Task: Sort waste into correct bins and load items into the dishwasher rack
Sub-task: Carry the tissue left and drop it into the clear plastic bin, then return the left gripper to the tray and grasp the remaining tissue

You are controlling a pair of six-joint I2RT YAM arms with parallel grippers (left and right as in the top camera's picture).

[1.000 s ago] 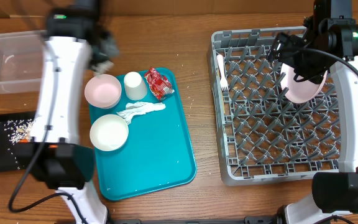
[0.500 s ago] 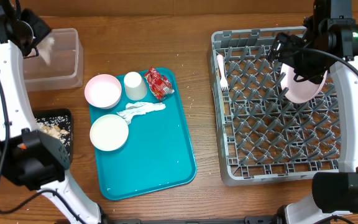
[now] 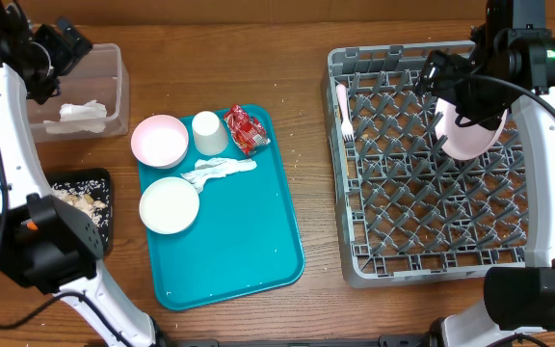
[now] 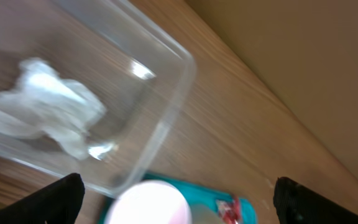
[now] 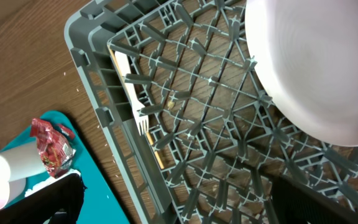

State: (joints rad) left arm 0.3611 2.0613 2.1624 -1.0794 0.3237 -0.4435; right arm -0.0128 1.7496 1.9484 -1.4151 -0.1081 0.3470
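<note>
Left end effector (image 3: 56, 58) hovers spread over the tub (image 3: 114, 87), napkin (image 3: 82, 114) binned beneath it. Right end effector (image 3: 448, 85), also spread, sits beside the plate (image 3: 472, 135) propped upright in the rack (image 3: 432, 273).

Bench (image 3: 316, 87): brown wood, grain running left to right.
Far left corner: clear tub (image 3: 118, 92), standing straight on the wood.
Left edge, nearer: black tray (image 3: 107, 193) – just below the tub, partly hidden by the arm.
Middle: teal tray (image 3: 249, 231), lying slightly askew, just beside the black tray.
Right: dishwasher rack (image 3: 340, 193), well apart from the teal tray.
Between them: pale crumbs (image 3: 292, 149) – a few specks on bare wood.
</note>
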